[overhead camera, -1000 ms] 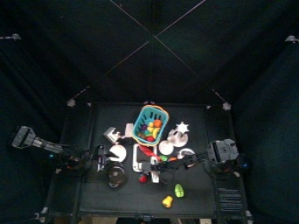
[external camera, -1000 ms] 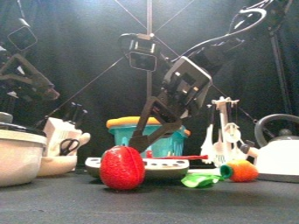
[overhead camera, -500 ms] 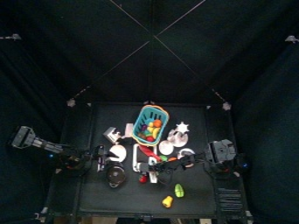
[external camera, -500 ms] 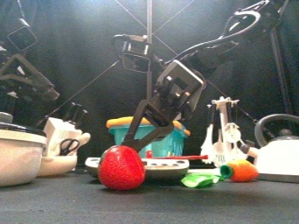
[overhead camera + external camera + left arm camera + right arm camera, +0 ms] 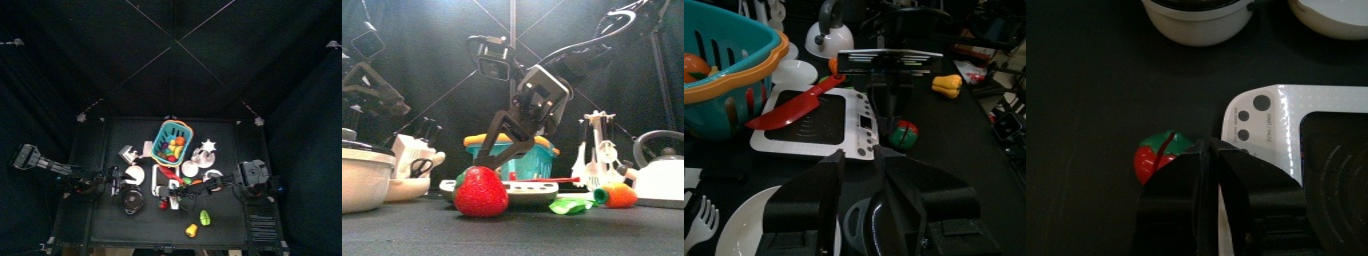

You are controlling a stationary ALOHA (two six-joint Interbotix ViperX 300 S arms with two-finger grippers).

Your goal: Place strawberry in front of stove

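The red strawberry (image 5: 481, 192) stands on the table at the front of the white stove (image 5: 523, 190), near its left end, with a small gap between them. A red knife (image 5: 543, 182) lies on the stove. In the top view the strawberry (image 5: 164, 204) is just below the stove (image 5: 168, 181). My right gripper (image 5: 513, 140) hangs above the strawberry, shut and empty. In the right wrist view it (image 5: 1213, 152) is over the strawberry (image 5: 1157, 160), beside the stove's knob edge (image 5: 1267, 115). My left gripper (image 5: 865, 162) hangs above the table's left, open and empty.
A teal basket (image 5: 509, 155) stands behind the stove. A white kettle (image 5: 663, 170) and a utensil rack (image 5: 596, 150) are on the right, a pot (image 5: 362, 178) and a bowl (image 5: 412, 188) on the left. Green (image 5: 572, 204) and orange (image 5: 619, 196) toy foods lie front right.
My right gripper has moved a short way at the same height. The strawberry has turned, and the left arm has not moved.
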